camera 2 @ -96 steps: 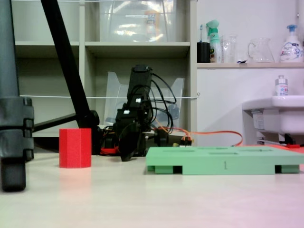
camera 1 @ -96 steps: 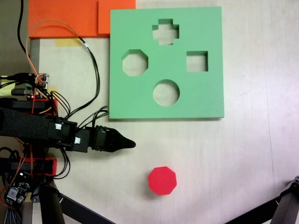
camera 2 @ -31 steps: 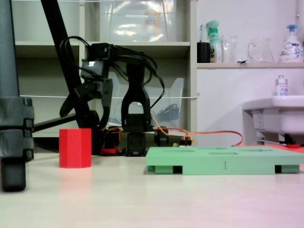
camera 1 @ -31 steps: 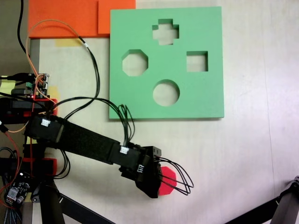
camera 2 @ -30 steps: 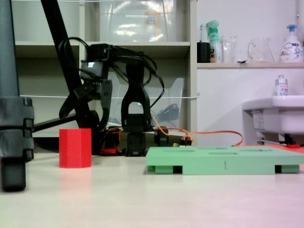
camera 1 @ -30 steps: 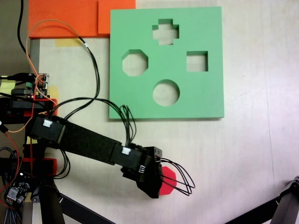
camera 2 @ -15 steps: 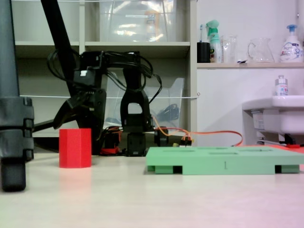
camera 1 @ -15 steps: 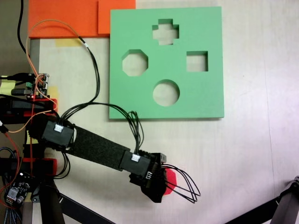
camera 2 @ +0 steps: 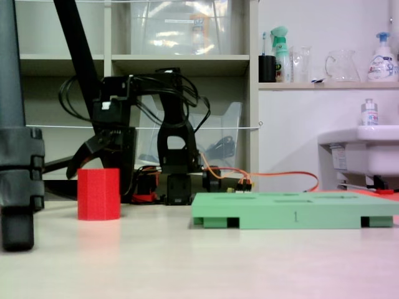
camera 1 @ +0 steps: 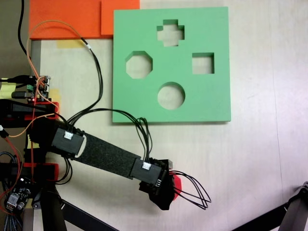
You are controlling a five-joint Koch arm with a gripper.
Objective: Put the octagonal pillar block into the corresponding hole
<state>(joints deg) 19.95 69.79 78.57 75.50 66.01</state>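
Since earlier frame, gripper drops lower over octagonal pillar block, lower left. We judge grasp pending; jaw spread unclear. Next: close, carry to corresponding hole.

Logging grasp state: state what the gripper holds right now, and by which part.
Nothing is held yet, it seems. The gripper hangs spread just above and behind the octagonal pillar block, which stands on the table.

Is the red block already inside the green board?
No, the red block stands on the table, off to the left of the green board in a fixed view.
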